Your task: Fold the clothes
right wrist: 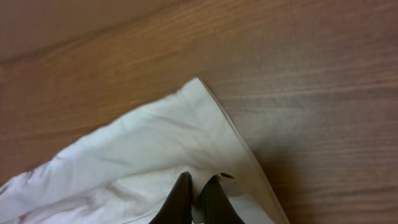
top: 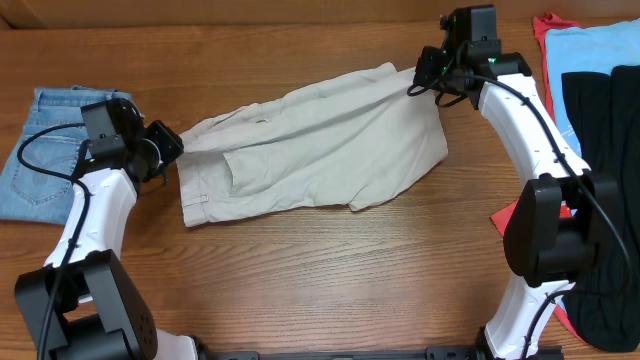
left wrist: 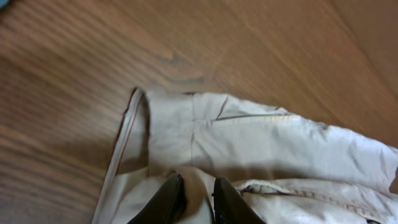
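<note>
Khaki shorts (top: 310, 140) judged light, limp; best taken at corners. Hem (right wrist: 233, 134) is clamped by right gripper (right wrist: 200, 186); left gripper (left wrist: 196, 186) hold cannot be told.

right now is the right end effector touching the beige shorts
Touching. The right wrist view shows the right end effector shut on the shorts, fabric pinched between its fingers.

The shorts (top: 320, 140) are showing a plain light beige with no pattern. The surface (top: 330, 290) is showing brown wood grain in darker streaks. The denim (top: 40, 150) is showing a faded blue. Three more cloths are showing red (top: 548, 30), light blue (top: 590, 50) and black (top: 610, 200). The arms (top: 520, 130) are showing white with black joints, and the fingers (left wrist: 165, 202) are showing glossy black.
</note>
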{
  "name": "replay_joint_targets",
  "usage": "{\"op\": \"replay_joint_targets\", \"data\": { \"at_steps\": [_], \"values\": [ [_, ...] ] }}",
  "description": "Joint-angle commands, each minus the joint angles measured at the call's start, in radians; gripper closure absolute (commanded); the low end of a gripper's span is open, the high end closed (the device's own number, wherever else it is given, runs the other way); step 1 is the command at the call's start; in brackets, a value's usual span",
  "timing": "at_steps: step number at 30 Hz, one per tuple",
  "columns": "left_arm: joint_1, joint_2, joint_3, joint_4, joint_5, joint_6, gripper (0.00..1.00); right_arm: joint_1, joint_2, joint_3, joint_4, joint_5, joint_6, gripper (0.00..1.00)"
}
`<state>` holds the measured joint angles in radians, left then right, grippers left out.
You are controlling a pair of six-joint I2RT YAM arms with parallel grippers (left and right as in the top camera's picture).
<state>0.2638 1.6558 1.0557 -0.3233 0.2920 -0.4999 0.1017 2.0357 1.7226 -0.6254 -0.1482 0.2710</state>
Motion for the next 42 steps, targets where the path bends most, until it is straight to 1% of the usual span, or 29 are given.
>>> {"op": "replay_joint_targets", "data": {
  "at_steps": [1,3,4,5,6,8,9,10,12,14,19,20,23,25,27,30,32,34,35,36,39,42],
  "values": [
    [-0.015,0.012,0.019,0.011,-0.065,-0.031,0.79,-0.006,0.008,0.035,0.034,0.042,-0.005,0.96],
    [-0.018,0.012,0.019,0.01,-0.091,-0.033,0.78,-0.002,0.015,0.035,0.056,0.042,-0.006,0.95],
    [-0.018,0.012,0.019,0.009,-0.097,-0.033,0.77,0.0,0.019,0.035,0.069,0.042,-0.006,0.87],
    [-0.018,0.012,0.019,0.007,-0.104,-0.033,0.75,0.002,0.022,0.035,0.08,0.042,-0.006,0.75],
    [-0.018,0.012,0.019,0.004,-0.114,-0.041,0.73,0.004,0.027,0.035,0.088,0.042,-0.006,0.69],
    [-0.018,0.012,0.019,-0.012,-0.144,-0.074,0.7,0.004,0.031,0.035,0.093,0.042,-0.006,0.64],
    [-0.017,0.012,0.019,-0.021,-0.159,-0.093,0.7,0.004,0.033,0.035,0.092,0.042,-0.006,0.59],
    [-0.017,0.012,0.019,-0.028,-0.174,-0.112,0.7,0.004,0.033,0.035,0.09,0.042,-0.006,0.57],
    [-0.017,0.012,0.019,-0.032,-0.183,-0.138,0.7,0.004,0.033,0.035,0.085,0.042,-0.006,0.56],
    [-0.017,0.012,0.02,-0.03,-0.19,-0.156,0.67,0.004,0.033,0.035,0.071,0.042,-0.006,0.56],
    [-0.017,0.012,0.021,-0.012,-0.195,-0.158,0.66,0.004,0.033,0.035,-0.008,0.051,-0.01,0.56],
    [-0.017,0.012,0.022,-0.013,-0.186,-0.158,0.67,0.004,0.033,0.035,-0.03,0.069,-0.01,0.56],
    [-0.023,0.011,0.023,-0.013,-0.097,-0.109,0.85,0.003,0.033,0.035,-0.102,0.119,-0.009,0.57],
    [-0.037,0.011,0.023,-0.023,-0.028,-0.06,0.91,-0.003,0.033,0.035,-0.17,0.124,-0.009,0.57],
    [-0.064,0.011,0.023,-0.06,0.005,-0.003,0.93,-0.013,0.033,0.035,-0.249,0.126,0.015,0.56],
    [-0.114,0.011,0.022,-0.138,-0.016,0.091,0.92,-0.031,0.033,0.034,-0.361,0.125,0.058,0.52],
    [-0.149,0.012,0.02,-0.193,-0.061,0.107,0.89,-0.042,0.033,0.031,-0.44,0.125,0.091,0.49],
    [-0.18,0.013,0.013,-0.226,-0.101,0.136,0.87,-0.052,0.033,0.02,-0.497,0.124,0.097,0.42],
    [-0.192,0.013,0.009,-0.235,-0.118,0.139,0.86,-0.055,0.033,0.011,-0.51,0.124,0.096,0.38],
    [-0.201,0.013,0.007,-0.242,-0.133,0.14,0.85,-0.058,0.033,0.0,-0.515,0.123,0.096,0.36],
    [-0.221,0.018,0.005,-0.248,-0.145,0.138,0.83,-0.058,0.035,-0.046,-0.513,0.106,0.095,0.34],
    [-0.228,0.026,0.005,-0.246,-0.146,0.138,0.82,-0.057,0.035,-0.1,-0.477,0.078,0.093,0.35]
  ]
}}
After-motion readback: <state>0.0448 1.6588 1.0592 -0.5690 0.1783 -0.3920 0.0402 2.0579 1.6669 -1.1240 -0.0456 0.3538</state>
